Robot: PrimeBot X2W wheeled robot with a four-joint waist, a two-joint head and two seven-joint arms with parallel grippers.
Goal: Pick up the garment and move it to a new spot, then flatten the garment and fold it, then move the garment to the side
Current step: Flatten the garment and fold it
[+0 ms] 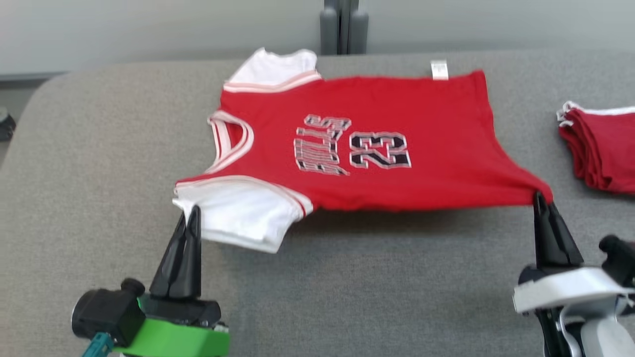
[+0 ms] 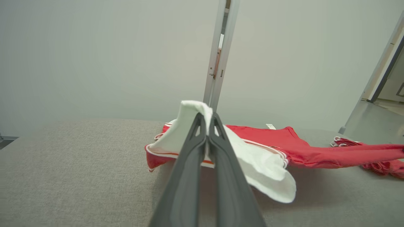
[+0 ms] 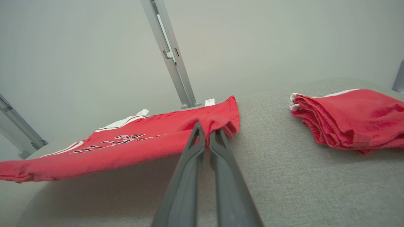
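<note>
L gripper (image 1: 191,210), R gripper (image 1: 539,196) tight on jersey (image 1: 426,119); red pile (image 1: 605,148) (shorts?) to R.

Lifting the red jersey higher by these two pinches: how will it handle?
Probably floppy: the jersey bows along its lifted edge between the left gripper and right gripper. Its white sleeve droops loose, so it will likely dangle. Seems light; thin pinches hold it.

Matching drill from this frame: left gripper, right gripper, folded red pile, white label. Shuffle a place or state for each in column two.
1 left gripper
2 right gripper
3 folded red pile
4 white label

A far edge of the jersey
B shut on the jersey's red corner
C right side of the table, untouched
D shut on the white sleeve

Pairs: 1-D, 2-B, 3-C, 4-A
</note>
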